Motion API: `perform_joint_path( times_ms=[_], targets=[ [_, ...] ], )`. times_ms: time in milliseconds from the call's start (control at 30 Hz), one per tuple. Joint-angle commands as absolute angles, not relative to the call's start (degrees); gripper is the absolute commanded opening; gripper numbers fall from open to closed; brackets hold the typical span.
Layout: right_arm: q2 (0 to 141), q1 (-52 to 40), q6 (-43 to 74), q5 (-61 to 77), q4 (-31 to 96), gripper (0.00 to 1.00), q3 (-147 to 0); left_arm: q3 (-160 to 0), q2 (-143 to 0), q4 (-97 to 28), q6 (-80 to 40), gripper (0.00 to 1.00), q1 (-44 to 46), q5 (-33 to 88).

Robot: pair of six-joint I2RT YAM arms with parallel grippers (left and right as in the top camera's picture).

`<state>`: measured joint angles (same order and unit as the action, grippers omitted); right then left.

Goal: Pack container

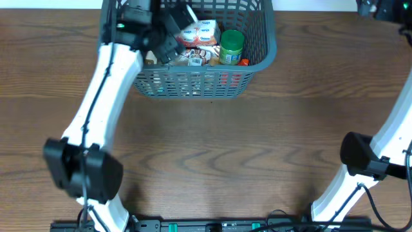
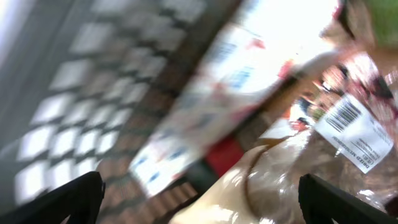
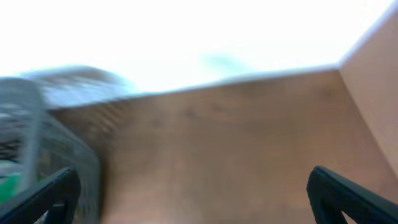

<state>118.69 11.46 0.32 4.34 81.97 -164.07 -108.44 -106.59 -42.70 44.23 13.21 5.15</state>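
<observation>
The dark grey lattice container (image 1: pixel 193 85) stands at the back middle of the table. It holds a white and pink packet (image 1: pixel 201 32), a green-lidded jar (image 1: pixel 232 46) and other packets. My left gripper (image 1: pixel 168 35) is inside its left part. In the blurred left wrist view it (image 2: pixel 199 196) is open, its fingers wide apart over a clear cream-coloured bag (image 2: pixel 267 180); beside that lie a white printed pack (image 2: pixel 211 93) and a barcoded packet (image 2: pixel 354 134), with the lattice wall (image 2: pixel 62 124) at left. My right gripper (image 3: pixel 193 186) is open and empty over bare wood, right of the container (image 3: pixel 62 155).
The wooden table (image 1: pixel 212 154) stretches in front of the container. The right arm (image 1: pixel 386 129) runs along the right edge up to the back right corner. The left arm (image 1: pixel 103 96) crosses the left side of the table.
</observation>
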Motion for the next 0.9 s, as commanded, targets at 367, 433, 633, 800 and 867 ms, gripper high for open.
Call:
perform_joint_path(
  times_ms=[367, 433, 633, 800, 867],
  targets=[
    [123.7, -0.8, 0.6, -0.4, 85.7, 0.99, -164.0, -109.3, -87.0, -57.9, 8.4, 0.98, -5.9, 4.9],
    [123.4, -0.8, 2.0, -0.9, 88.0, 0.99, -164.0, -108.3, -85.7, -61.1, 8.5, 0.99, -6.6, 4.9],
    [122.8, -0.5, 3.2, -2.3, 97.3, 0.99, -162.7, -98.2, -78.4, -62.4, 8.5, 0.99, -6.5, 4.9],
    [118.5, -1.9, 7.2, 0.0, 97.3, 0.99, -156.2, -84.5, -69.3, -60.1, 9.3, 0.99, -6.5, 4.9],
    [114.9, -3.1, 7.3, -0.5, 97.3, 0.99, -151.2, -79.0, -65.1, -58.8, 10.6, 0.99, -6.5, 4.9]
  ],
)
